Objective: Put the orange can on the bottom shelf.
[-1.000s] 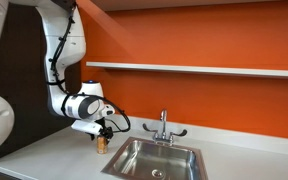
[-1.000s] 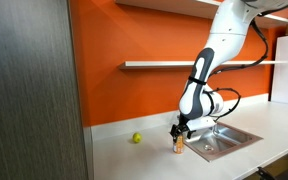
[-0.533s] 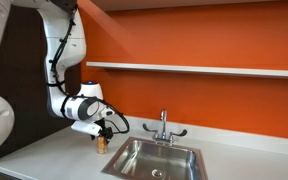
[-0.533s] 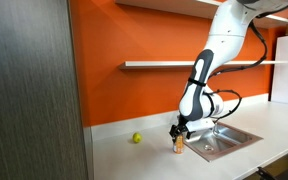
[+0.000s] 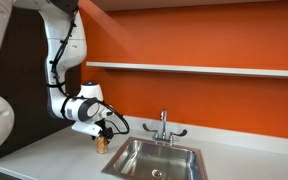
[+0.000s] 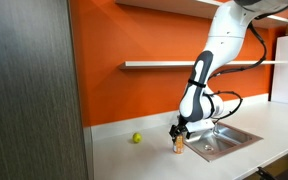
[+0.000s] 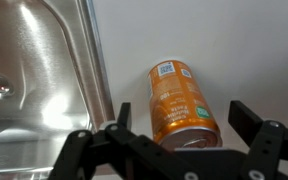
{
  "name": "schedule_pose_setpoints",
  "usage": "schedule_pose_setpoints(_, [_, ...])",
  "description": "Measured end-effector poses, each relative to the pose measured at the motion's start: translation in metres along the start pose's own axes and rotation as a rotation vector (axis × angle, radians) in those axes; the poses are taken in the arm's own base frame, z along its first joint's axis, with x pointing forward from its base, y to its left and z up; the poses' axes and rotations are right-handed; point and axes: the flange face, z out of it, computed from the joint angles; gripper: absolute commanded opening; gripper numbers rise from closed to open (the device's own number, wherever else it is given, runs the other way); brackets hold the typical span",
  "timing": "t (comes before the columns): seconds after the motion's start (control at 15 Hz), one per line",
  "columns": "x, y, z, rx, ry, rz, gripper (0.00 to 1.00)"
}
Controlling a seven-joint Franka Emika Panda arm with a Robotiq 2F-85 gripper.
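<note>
The orange can stands upright on the white countertop beside the sink's edge; it also shows in both exterior views. My gripper is open, directly above the can, its two fingers apart on either side of the can's top without touching it; it shows in both exterior views. The bottom shelf is a long thin pale ledge on the orange wall, well above the can.
A steel sink with a faucet lies next to the can. A yellow-green ball sits on the counter near the wall. A dark cabinet side stands close by.
</note>
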Motion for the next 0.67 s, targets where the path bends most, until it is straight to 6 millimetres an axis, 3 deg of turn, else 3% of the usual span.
schedule_pose_setpoints(0.67, [0.0045, 0.0025, 0.0010, -0.003, 0.011, 0.005, 1.00])
